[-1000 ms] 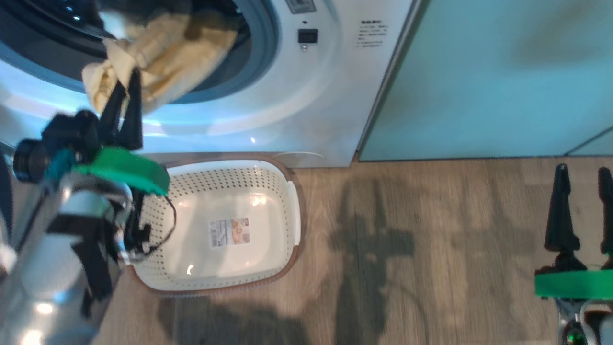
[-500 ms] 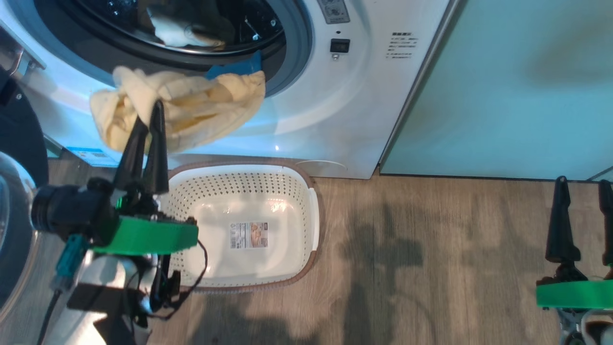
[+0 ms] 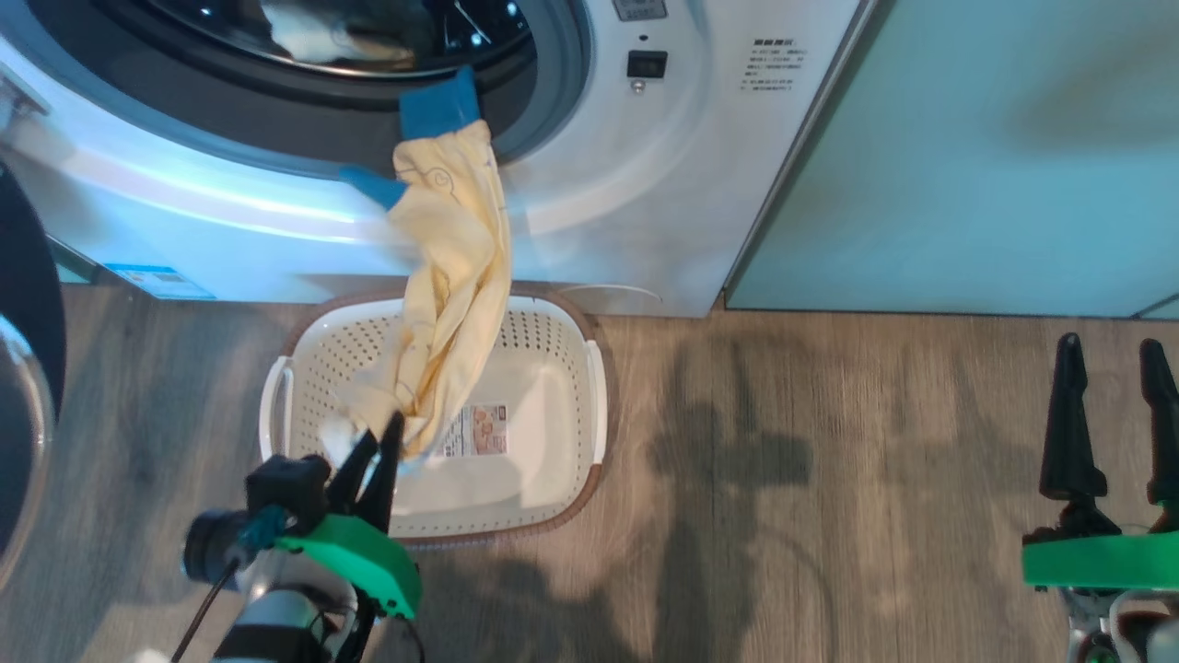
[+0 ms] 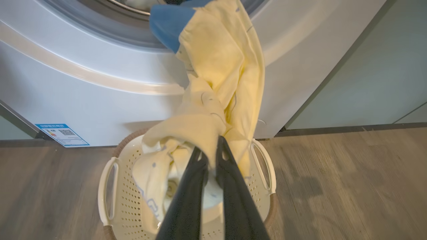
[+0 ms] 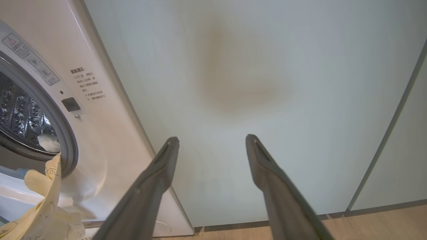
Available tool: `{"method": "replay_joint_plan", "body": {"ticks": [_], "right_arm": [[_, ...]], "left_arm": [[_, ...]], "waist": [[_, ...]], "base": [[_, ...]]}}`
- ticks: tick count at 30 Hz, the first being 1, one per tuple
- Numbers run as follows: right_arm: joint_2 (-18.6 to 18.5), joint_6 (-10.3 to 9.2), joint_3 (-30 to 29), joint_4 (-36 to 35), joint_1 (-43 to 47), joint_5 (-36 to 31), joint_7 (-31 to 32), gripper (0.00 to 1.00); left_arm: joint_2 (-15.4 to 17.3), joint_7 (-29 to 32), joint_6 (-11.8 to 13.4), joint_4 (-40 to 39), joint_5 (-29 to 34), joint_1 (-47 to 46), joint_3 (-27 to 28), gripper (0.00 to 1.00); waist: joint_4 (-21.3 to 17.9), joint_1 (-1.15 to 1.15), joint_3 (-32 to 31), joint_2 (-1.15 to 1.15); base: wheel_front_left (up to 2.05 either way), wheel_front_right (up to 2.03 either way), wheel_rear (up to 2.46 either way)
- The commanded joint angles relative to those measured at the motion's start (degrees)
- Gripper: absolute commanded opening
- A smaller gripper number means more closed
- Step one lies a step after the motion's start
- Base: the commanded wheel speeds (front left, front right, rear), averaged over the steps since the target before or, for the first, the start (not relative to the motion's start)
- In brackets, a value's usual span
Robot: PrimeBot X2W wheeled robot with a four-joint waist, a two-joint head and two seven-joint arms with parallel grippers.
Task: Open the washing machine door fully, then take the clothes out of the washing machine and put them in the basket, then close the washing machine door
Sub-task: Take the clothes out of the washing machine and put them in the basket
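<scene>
**dan_k:** ok, what's the big stuff here?

**mossy:** the white washing machine takes up the top left, with a pale green cabinet panel right beside it. wood floor runs under both. the washing machine door is swung open, you can see its black edge and glass bulge at the far left.

**dan_k:** and the basket?

**mossy:** the basket sits on the floor, tight against the washer's front and just below the opening.

**dan_k:** clothes?

**mossy:** a yellow garment with blue patches is stretched from the grey lip of the opening down into the basket. can't tell if it touches the bottom. a pale garment lies inside the drum.

**dan_k:** grippers?

**mossy:** the left gripper is over the basket's near side, fingers pinched together on the low end of that yellow garment. the right gripper is well off to the right above the floor. its fingers are wide apart and point at the cabinet panel.
</scene>
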Motion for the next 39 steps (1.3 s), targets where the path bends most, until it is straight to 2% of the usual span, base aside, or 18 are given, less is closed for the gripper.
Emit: {"method": "replay_joint_plan", "body": {"ticks": [1, 3, 12, 22, 25, 26, 27, 28, 39], "right_arm": [[-1.0, -0.16, 1.4, -1.6, -1.5, 0.5, -0.4, 1.00], [-1.0, -0.16, 1.5, -1.6, -1.7, 0.6, -0.4, 1.00], [-1.0, -0.16, 1.8, -2.1, -4.8, 2.6, -0.4, 1.00], [-1.0, -0.16, 2.5, -2.5, -8.2, 5.3, -0.4, 1.00], [-1.0, -0.16, 2.7, -2.6, -8.8, 5.7, -0.4, 1.00], [-1.0, -0.16, 2.7, -2.7, -8.9, 5.8, -0.4, 1.00], [-1.0, -0.16, 2.7, -2.7, -9.1, 5.9, -0.4, 1.00], [-1.0, -0.16, 2.7, -2.7, -9.2, 6.0, -0.4, 1.00], [-1.0, -0.16, 1.9, -2.8, -9.6, 5.3, -0.4, 1.00]], "left_arm": [[0.2, 0.2, -1.5, 3.0, -1.0, -3.8, 0.8, 0.00], [0.0, 0.5, -2.2, 5.3, -1.4, -4.6, 0.3, 0.00], [-0.4, 1.0, -5.2, 25.1, -2.9, -16.7, -1.8, 0.00], [0.6, 1.2, -6.4, 46.5, -5.6, -31.6, -1.5, 0.00], [0.7, 0.7, -6.4, 50.1, -6.2, -34.0, -1.0, 0.00], [0.7, 0.4, -6.3, 50.9, -6.4, -34.7, -0.9, 0.09], [0.7, 0.1, -6.3, 51.7, -6.3, -35.3, -1.0, 0.75], [0.7, -0.2, -6.3, 52.3, -6.2, -35.9, -1.0, 1.00], [-0.2, -1.5, -6.1, 54.2, -5.8, -37.1, -1.5, 1.00]], "waist": [[-0.5, 0.00, 1.1, 0.00], [-0.7, 0.00, 1.6, 0.00], [-3.9, 0.00, 8.1, 0.00], [-8.7, 0.00, 16.1, 0.00], [-9.3, 0.00, 17.3, 0.00], [-9.4, 0.00, 17.6, 0.00], [-9.5, 0.00, 17.8, 0.00], [-9.5, 0.00, 18.0, 0.00], [-7.8, 0.00, 17.3, 0.00]], "base": [[0.00, 0.00, 0.00], [0.00, 0.00, 0.00], [0.00, 0.00, 0.00], [0.00, 0.00, 0.00], [0.00, 0.00, 0.00], [0.00, 0.00, 0.00], [0.00, 0.00, 0.00], [0.00, 0.00, 0.00], [0.00, 0.00, 0.00]]}}
